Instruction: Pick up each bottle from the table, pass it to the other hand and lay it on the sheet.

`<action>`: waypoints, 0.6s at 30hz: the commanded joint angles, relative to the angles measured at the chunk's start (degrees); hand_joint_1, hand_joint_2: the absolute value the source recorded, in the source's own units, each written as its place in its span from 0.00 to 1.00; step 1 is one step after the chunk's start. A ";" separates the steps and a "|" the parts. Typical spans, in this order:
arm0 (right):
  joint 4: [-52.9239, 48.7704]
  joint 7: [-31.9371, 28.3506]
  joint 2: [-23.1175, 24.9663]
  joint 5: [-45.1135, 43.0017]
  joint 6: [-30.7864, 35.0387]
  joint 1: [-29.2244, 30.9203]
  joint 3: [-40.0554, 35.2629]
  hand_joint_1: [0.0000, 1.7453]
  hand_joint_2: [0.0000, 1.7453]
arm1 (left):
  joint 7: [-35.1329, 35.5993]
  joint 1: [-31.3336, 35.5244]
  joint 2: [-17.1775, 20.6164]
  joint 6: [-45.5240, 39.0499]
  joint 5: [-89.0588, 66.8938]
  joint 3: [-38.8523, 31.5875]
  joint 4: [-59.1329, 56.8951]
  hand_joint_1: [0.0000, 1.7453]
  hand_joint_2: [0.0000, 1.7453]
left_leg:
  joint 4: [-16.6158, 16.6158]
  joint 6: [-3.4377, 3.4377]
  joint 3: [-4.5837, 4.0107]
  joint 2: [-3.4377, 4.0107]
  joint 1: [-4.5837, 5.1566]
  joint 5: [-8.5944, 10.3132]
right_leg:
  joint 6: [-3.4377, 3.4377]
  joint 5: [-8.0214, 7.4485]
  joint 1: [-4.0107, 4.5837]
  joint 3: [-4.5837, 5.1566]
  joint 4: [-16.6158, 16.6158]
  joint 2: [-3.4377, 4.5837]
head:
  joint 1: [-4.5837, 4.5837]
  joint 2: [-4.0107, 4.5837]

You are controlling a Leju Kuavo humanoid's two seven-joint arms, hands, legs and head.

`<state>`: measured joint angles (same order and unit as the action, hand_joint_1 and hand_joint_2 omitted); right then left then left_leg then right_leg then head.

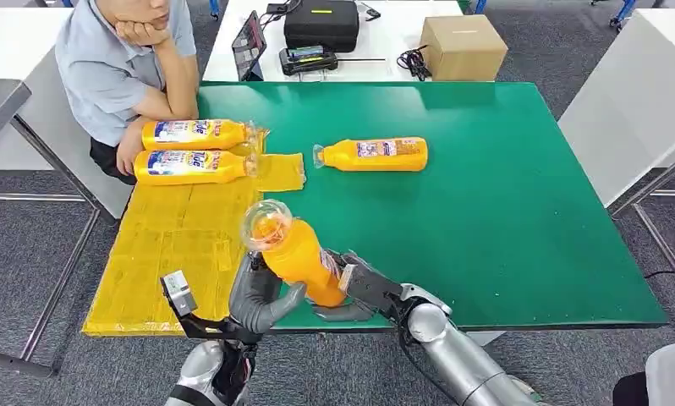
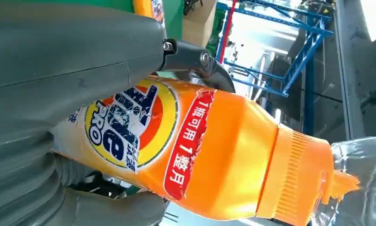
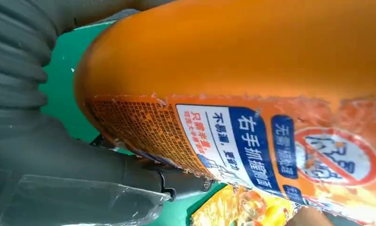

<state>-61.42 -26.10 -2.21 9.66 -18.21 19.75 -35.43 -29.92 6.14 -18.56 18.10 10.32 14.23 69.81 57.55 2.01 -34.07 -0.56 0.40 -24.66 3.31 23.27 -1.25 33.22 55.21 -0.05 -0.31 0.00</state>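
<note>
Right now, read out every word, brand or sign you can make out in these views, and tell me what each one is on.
"Tide PRO": front label of the held bottle, left wrist view.
"1瓶可用1整月": red strip on that label.
"右手抓握": blue panel on its back label, right wrist view.
Red crossed-circle sign: same back label; characters inside too blurred.
"Tide": the two bottles on the sheet.
Label on the lone bottle on the green table: too small.

Silver arms, grey ribbed wrist covers, dark-fingered grey left hand [image 1: 262,300] and right hand [image 1: 361,288].
</note>
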 commanded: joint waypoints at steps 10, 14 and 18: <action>4.51 0.44 0.81 0.00 0.11 1.25 -1.77 1.00 1.00 | -1.13 1.43 1.42 -4.87 -5.95 3.21 0.70 1.00 1.00 | 0.00 -0.10 0.12 0.01 -0.06 -0.05 | -0.13 0.05 0.07 -0.13 -0.02 -0.02 | 0.02 0.00; 4.08 0.70 0.53 -0.21 0.24 0.95 -1.45 1.00 1.00 | -1.17 1.63 1.44 -8.41 -9.22 3.41 0.92 1.00 1.00 | -0.01 -0.09 0.09 0.00 -0.05 -0.03 | -0.11 0.03 0.06 -0.09 -0.02 -0.03 | 0.00 0.00; 3.97 1.06 0.55 -0.12 0.66 0.51 -1.05 0.00 1.00 | -1.19 1.49 1.54 -11.50 -12.33 3.40 2.16 1.00 1.00 | -0.01 -0.08 0.09 0.00 -0.05 -0.04 | -0.10 0.03 0.06 -0.09 -0.03 -0.03 | 0.02 0.00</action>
<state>-60.33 -25.95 -1.36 9.27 -18.06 19.73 -35.39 -31.08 5.95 -18.53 10.80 2.21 15.80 71.12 57.55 2.01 -34.07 -0.57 0.41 -24.66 3.31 23.27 -1.25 33.23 55.21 -0.06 -0.28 0.00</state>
